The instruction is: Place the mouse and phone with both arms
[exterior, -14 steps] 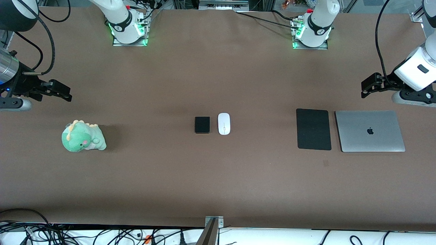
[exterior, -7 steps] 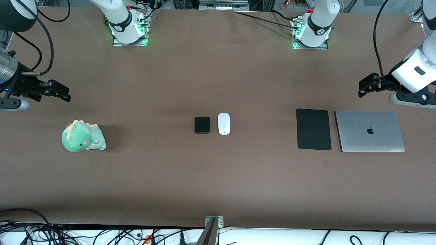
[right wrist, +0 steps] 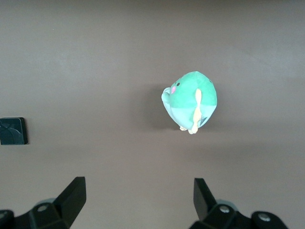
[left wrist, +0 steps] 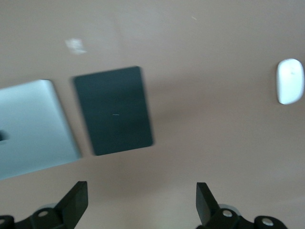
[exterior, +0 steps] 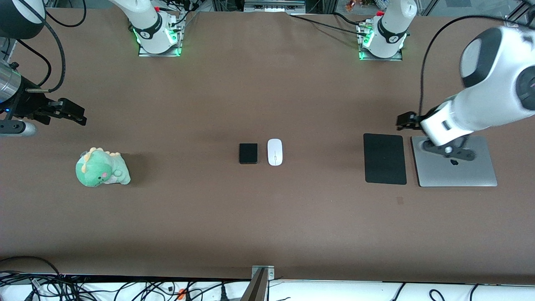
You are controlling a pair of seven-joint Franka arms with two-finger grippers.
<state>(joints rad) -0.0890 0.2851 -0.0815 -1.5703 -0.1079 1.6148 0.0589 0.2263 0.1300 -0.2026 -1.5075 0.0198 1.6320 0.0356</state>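
The small white oval mouse (exterior: 275, 152) lies mid-table, just beside the flat black phone (exterior: 248, 153). The left gripper (left wrist: 141, 202), wide open and empty, hangs over the black mouse pad's (exterior: 385, 159) edge; the right gripper (right wrist: 138, 202), spread empty, waits above the green plush dinosaur (exterior: 101, 167).

no readable words or numbers | sign: Apple logo, partly hidden, on laptop (exterior: 476, 173) lid | mouse pad at its 9 o'clock

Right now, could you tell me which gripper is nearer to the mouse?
The left gripper, over bare table beside the mouse pad, is nearer the mouse. The right gripper hangs above the dinosaur plush.
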